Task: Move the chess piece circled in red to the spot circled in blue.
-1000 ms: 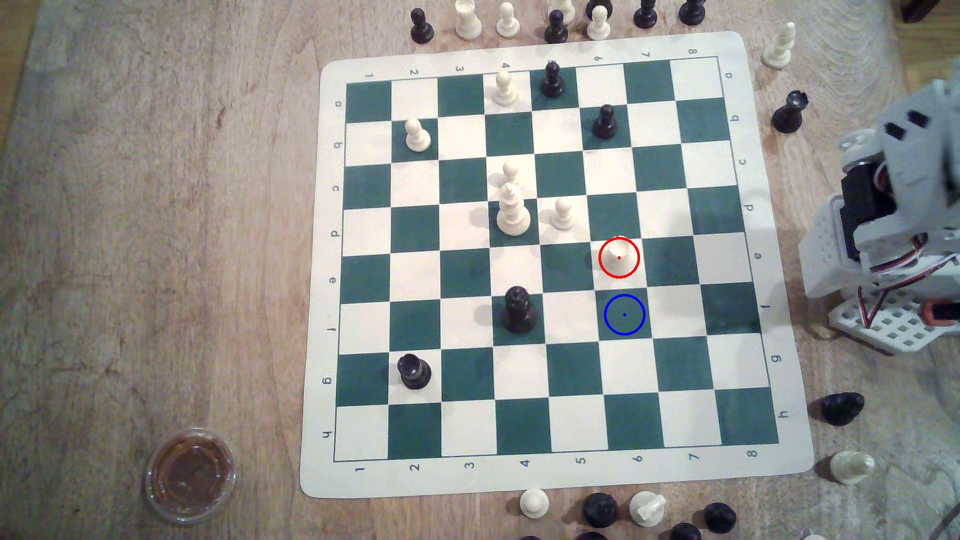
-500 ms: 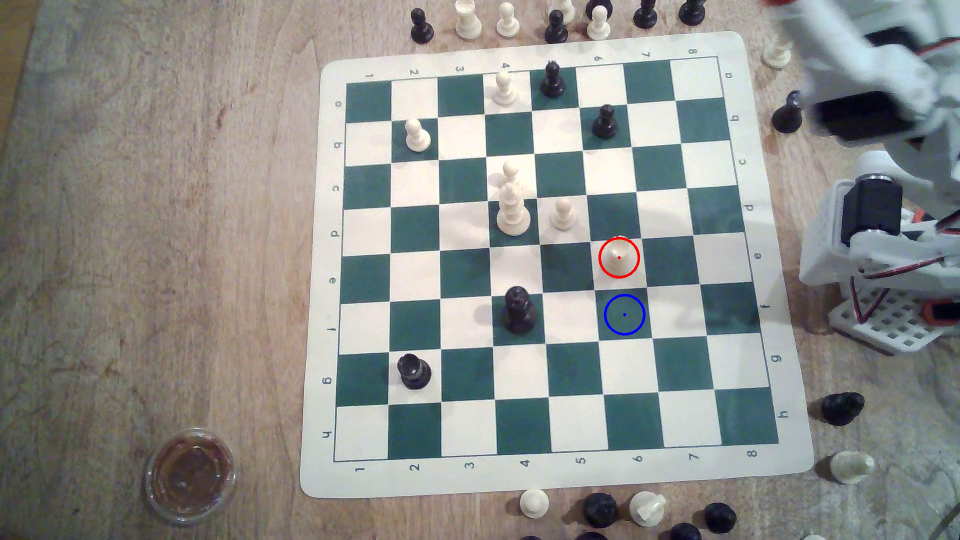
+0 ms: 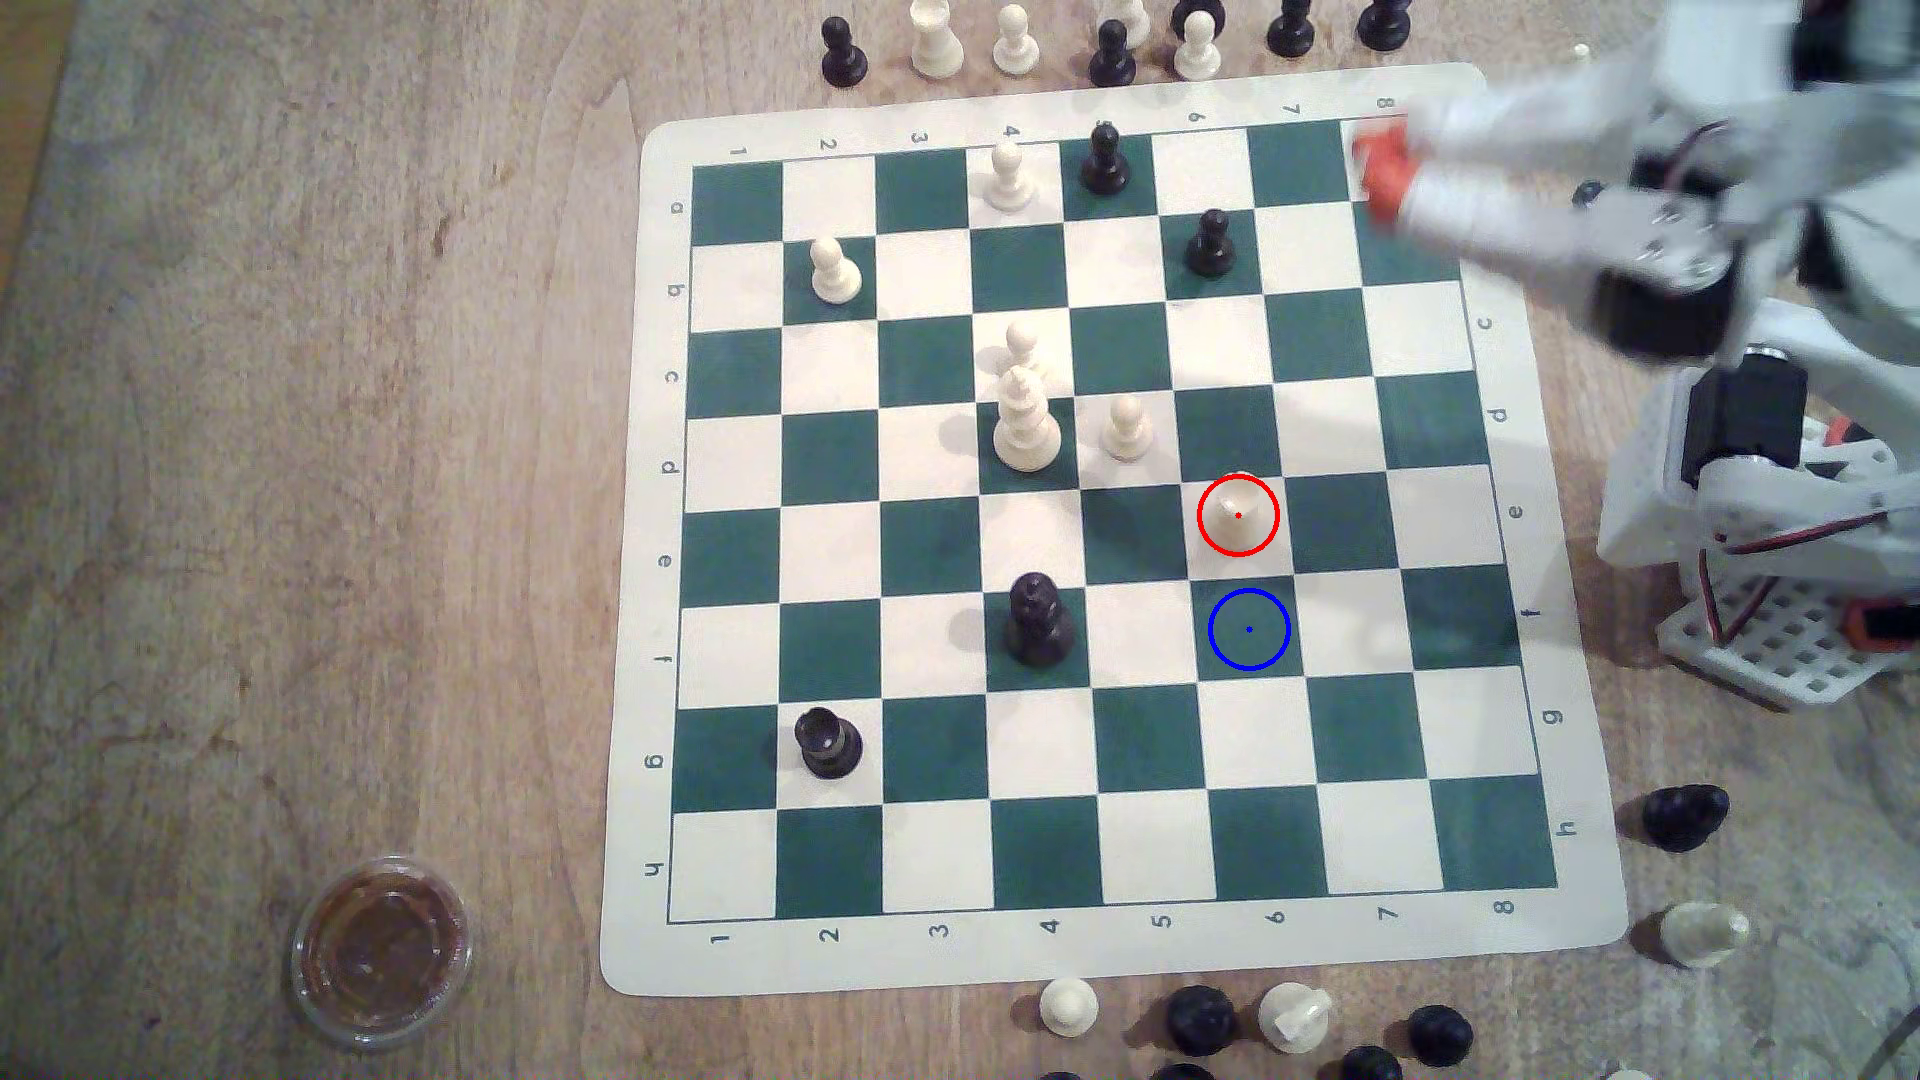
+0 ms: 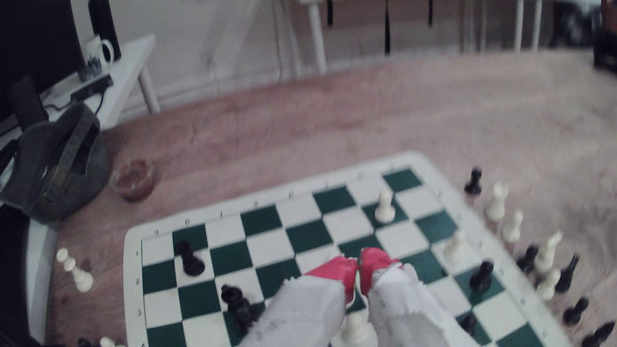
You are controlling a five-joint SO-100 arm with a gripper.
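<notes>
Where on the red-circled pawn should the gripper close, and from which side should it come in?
Grip the white pawn at the narrow neck under its rounded head, coming from above: it stands upright, with its neighbouring squares bare but for a diagonal one. The gripper, red tips together, is far off over the board's corner.

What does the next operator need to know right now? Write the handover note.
Gripper: red tips pressed together in the wrist view, holding nothing, above the board's corner at the exterior view's upper right.
Chess piece: cream pawn upright on its red-ringed white square, untouched.
Spot: blue-ringed green square, the next one toward the exterior view's bottom, vacant.
Done: nothing yet.
Left: open, reach the pawn, grasp, lift, set it on the spot. Nearest neighbour is another cream pawn, diagonally adjacent.
</notes>
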